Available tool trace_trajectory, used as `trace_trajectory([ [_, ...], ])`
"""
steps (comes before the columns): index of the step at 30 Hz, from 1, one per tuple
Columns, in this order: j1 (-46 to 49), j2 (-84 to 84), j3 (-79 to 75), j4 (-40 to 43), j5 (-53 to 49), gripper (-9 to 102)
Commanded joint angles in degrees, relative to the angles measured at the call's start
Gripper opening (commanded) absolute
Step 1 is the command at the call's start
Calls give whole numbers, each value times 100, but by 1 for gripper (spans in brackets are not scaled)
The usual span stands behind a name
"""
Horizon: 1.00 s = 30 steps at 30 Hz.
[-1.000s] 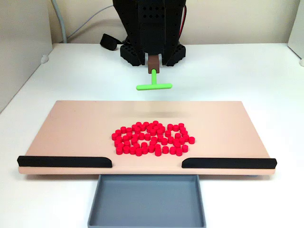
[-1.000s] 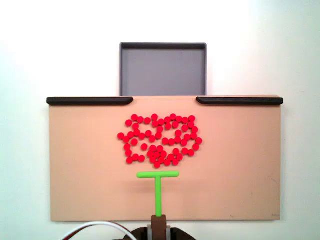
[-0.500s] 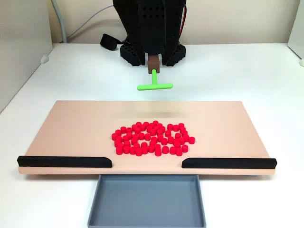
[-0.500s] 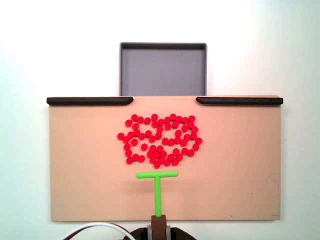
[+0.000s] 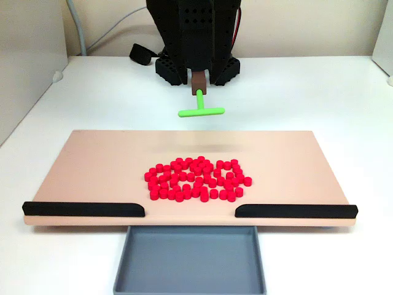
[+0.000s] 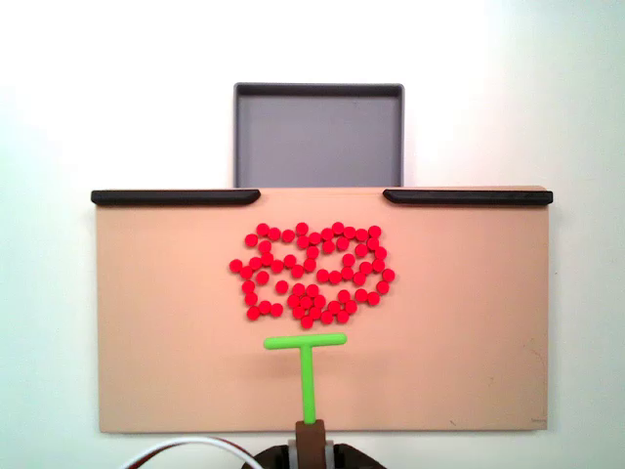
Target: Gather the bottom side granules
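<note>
I'm hovering the green pusher [image 6: 306, 341] just short of the granules [image 6: 311, 273] mid-board [image 6: 469, 322] so its crossbar faces their near edge; hand [image 6: 311, 440] grip state: can't tell.

In both fixed views the tiny red cylindrical granules [image 5: 196, 180] [image 6: 312, 275] lie clustered at the middle of the flat tan rectangular board [image 5: 92, 166] [image 6: 156, 332]. Two black strips [image 5: 84, 209] [image 5: 295, 211] sit along one long edge of the board, a gap between them; the grey shallow tray [image 5: 190, 284] [image 6: 318, 137] lies just beyond that gap. The green T-shaped pusher [image 5: 201, 109] [image 6: 307, 369] is on the granules' opposite side, its crossbar near them but apart.
</note>
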Motion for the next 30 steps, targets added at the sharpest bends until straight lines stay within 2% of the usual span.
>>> trace_trajectory([
  [1,53,193,-132,9,53,0],
  [21,281,466,-53,-9,-519,0],
  [30,132,554,-26,18,-149,0],
])
